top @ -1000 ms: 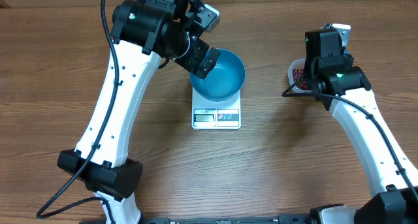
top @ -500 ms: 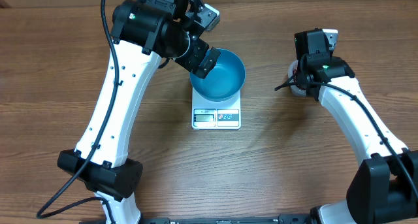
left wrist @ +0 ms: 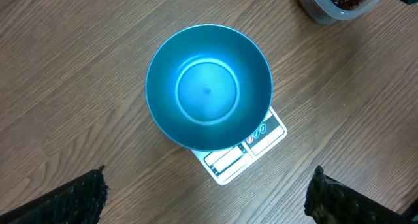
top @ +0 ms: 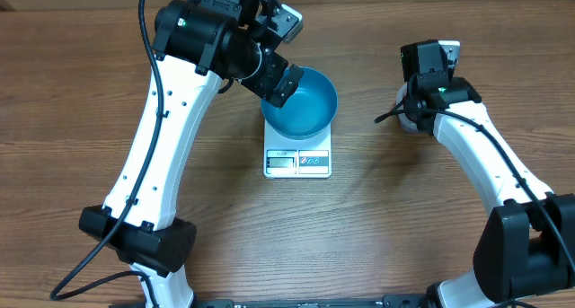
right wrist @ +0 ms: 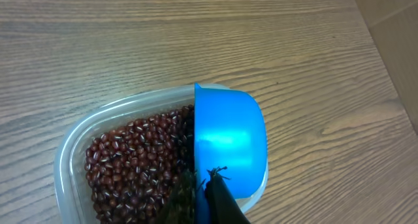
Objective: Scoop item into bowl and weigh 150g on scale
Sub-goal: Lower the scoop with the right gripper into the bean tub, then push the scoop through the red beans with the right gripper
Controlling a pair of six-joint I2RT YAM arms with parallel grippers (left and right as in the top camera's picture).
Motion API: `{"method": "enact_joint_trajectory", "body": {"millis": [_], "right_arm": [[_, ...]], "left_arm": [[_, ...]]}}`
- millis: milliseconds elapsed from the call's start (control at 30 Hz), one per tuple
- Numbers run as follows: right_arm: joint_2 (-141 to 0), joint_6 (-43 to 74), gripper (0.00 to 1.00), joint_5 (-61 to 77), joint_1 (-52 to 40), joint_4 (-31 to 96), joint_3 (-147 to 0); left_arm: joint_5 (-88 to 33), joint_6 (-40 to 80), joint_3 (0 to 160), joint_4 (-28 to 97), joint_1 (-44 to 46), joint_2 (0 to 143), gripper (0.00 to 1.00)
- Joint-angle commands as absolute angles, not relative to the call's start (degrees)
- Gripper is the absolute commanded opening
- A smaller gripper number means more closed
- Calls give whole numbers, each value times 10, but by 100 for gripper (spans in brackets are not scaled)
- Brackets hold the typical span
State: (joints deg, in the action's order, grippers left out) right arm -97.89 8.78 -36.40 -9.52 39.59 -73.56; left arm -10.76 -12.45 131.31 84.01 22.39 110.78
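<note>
While the left gripper point(left wrist: 208, 201) hangs with its two dark fingers point(left wrist: 72, 198) spread wide at the lower corners of the left wrist view, holding nothing, the round, deep, light blue bowl point(left wrist: 209, 87) sits at the centre of that frame. It is empty and rests on the small flat white rectangular kitchen scale point(left wrist: 245, 152), whose display and buttons stick out from under the bowl toward the lower right. Both stand on the brown wood-grain table point(top: 377, 218).

At the lower middle of the right wrist view, the right gripper point(right wrist: 202, 194) is clamped shut on the small blue plastic scoop point(right wrist: 228, 139). The scoop's cup shows its rounded back and lies over the right part of the clear rounded-rectangular plastic tub point(right wrist: 68, 152). Many small glossy dark red-brown beans point(right wrist: 137, 159) fill the tub left of the scoop. Whether the cup holds any beans cannot be told.

In the overhead view the tub is at the upper right, well apart from the bowl and mostly hidden under the right arm.
</note>
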Motion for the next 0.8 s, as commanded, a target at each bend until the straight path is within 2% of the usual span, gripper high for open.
{"method": "enact_joint_trajectory", "body": {"millis": [0,767], "right_arm": [[-987,84,4,-370,-93,404,-750],[-988,94,4,-289,-92,423,-750]], "left_arm": [[-117,-135,1325,837,221,1094,100],[-116,-135,1325,842,221,1094,100]]}}
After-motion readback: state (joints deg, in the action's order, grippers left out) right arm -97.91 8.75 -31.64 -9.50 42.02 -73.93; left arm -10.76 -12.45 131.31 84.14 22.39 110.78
